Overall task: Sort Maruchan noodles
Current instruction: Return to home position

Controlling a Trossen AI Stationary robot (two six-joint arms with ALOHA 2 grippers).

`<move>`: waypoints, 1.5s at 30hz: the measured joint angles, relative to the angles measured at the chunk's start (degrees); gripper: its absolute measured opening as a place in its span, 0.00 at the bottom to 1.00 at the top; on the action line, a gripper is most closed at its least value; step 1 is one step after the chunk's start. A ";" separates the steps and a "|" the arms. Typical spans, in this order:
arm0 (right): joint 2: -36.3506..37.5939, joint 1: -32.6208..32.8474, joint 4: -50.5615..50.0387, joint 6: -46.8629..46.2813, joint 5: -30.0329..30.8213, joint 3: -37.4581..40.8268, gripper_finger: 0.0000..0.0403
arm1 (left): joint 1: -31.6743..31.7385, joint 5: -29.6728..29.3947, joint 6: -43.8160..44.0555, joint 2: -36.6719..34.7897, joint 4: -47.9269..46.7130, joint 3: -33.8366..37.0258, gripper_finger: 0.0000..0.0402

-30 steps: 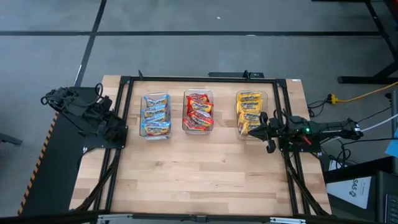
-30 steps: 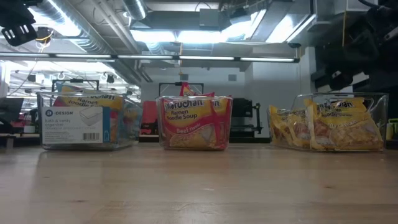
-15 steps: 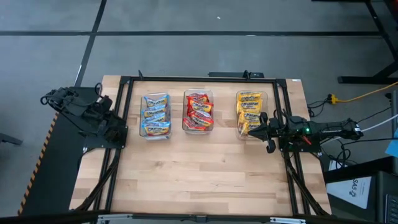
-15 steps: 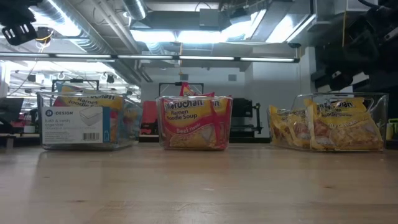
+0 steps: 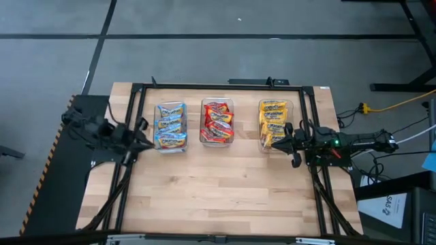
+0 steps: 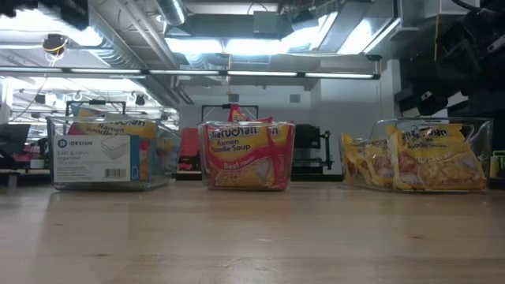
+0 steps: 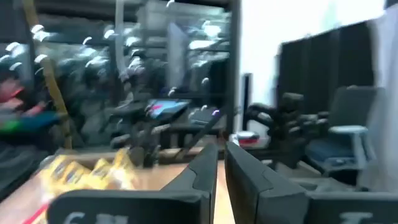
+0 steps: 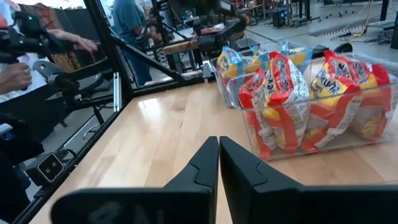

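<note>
Facing inward over desk (image 5: pixel 218 194): left pincer (image 5: pixel 144 140) clenched, empty, blue Maruchan packets (image 5: pixel 170 126) just ahead; right pincer (image 5: pixel 279 144) clenched, empty, yellow Maruchan packets (image 5: pixel 273 121) just beside.

The high camera hangs above and looks straight down, taking in the whole wooden table (image 5: pixel 225 190) and both arms from well off. The low camera sits at table-top height, close to the wood, and faces level across it into the room. These two views share the row of three clear bins (image 6: pixel 93 158). The right wrist camera looks past the right gripper (image 8: pixel 219 143) across the table, near those same bins. The left wrist camera faces past the left gripper (image 7: pixel 221 149) toward the room, blurred.
</note>
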State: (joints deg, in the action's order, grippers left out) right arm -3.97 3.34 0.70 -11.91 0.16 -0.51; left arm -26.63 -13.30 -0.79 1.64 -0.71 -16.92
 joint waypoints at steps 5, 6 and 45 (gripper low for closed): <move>-0.04 0.01 -0.10 0.00 0.10 0.00 0.05 | 6.52 12.04 0.38 -1.52 9.53 6.90 0.06; -0.04 0.01 -0.10 0.01 0.11 0.00 0.05 | 8.02 13.66 1.17 -1.35 9.83 7.95 0.06; -0.04 0.01 -0.16 0.16 0.33 -0.04 0.05 | 25.92 9.57 0.17 -1.30 6.82 16.49 0.06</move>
State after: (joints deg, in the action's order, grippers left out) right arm -4.01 3.36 0.54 -11.75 0.49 -0.56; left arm -0.71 -3.73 -0.62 0.34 6.11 -0.43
